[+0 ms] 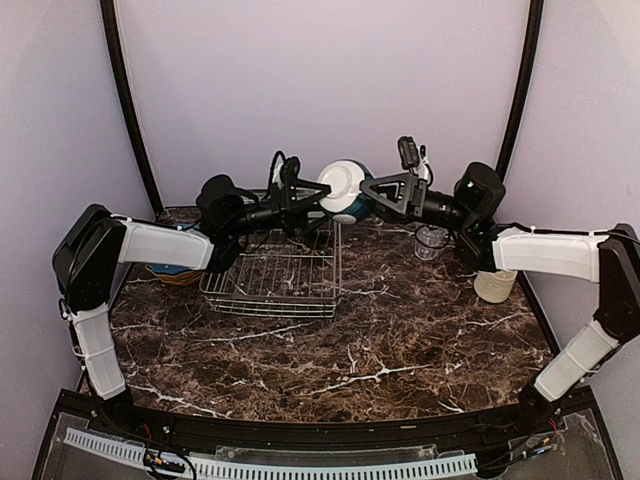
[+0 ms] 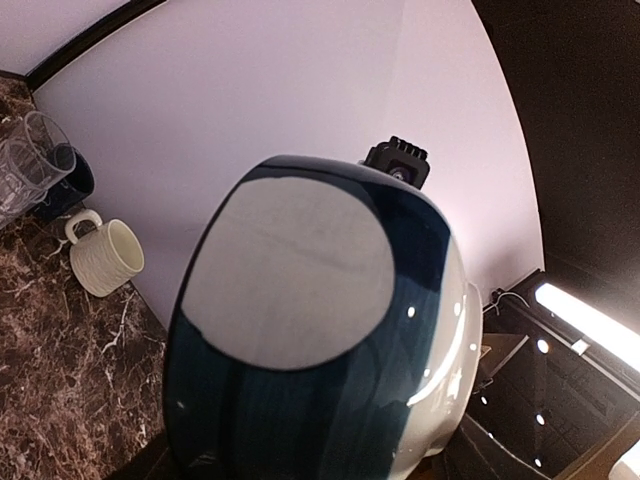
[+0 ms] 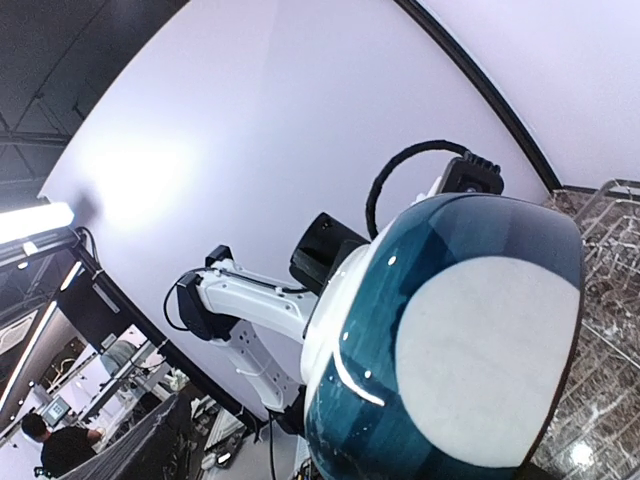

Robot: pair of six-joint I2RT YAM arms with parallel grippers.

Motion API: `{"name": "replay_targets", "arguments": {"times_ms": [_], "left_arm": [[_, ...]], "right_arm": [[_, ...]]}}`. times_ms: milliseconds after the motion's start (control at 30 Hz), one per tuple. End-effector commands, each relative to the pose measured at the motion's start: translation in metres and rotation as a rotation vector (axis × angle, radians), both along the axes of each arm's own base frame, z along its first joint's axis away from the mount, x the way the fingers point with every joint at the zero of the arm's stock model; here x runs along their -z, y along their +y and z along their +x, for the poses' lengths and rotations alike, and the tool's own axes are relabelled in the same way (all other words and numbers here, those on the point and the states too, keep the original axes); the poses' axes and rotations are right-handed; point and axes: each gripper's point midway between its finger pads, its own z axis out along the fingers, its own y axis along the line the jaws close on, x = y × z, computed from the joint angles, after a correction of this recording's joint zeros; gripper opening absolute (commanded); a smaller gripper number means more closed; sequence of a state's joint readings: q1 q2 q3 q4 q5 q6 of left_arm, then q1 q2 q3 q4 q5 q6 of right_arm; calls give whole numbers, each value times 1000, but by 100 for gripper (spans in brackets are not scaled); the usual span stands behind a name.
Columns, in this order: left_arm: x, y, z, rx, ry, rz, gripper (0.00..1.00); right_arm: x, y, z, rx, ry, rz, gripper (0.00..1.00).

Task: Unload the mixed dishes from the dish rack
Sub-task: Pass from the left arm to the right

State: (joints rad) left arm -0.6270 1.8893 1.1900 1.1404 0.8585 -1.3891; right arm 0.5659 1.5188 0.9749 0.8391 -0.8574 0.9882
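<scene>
The bench (image 1: 330, 350) carries the dish rack (image 1: 265, 310). A teal bowl (image 1: 345, 188) hangs in the air over the rack's far right corner. It sits between the left tool (image 1: 320, 196) and the right tool (image 1: 366, 188), which touch it from opposite sides, equally near. The bowl hides the fingers, so I cannot tell which tool pinches it. Probably one must release first.

Teal, white-lined bowl (image 1: 345, 190) tipped on edge in the air above the silver wire rack (image 1: 268, 308) near the far edge; glass (image 1: 431, 240) and cream mug (image 1: 494, 286) stand far right.
</scene>
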Motion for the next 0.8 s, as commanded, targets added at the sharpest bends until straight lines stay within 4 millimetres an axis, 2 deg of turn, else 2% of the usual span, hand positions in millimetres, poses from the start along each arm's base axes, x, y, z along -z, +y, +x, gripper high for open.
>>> {"name": "replay_targets", "arguments": {"times_ms": [0,367,467,600,767], "left_arm": [[-55,6,-16,36,-113,-149,21],[-70,8,-21,65,-75,-231,19],[-75,11,-22,69,-65,-272,18],[-79,12,-24,80,-53,-300,16],[-78,9,-24,75,-55,-292,16]], "right_arm": [[-35,10,-22,-106,-74,123,76],[-54,19,-34,-231,-45,292,34],[-60,21,-38,-239,-78,303,18],[-66,22,-43,-246,-112,312,0],[-76,20,-44,-222,-153,335,0]]}}
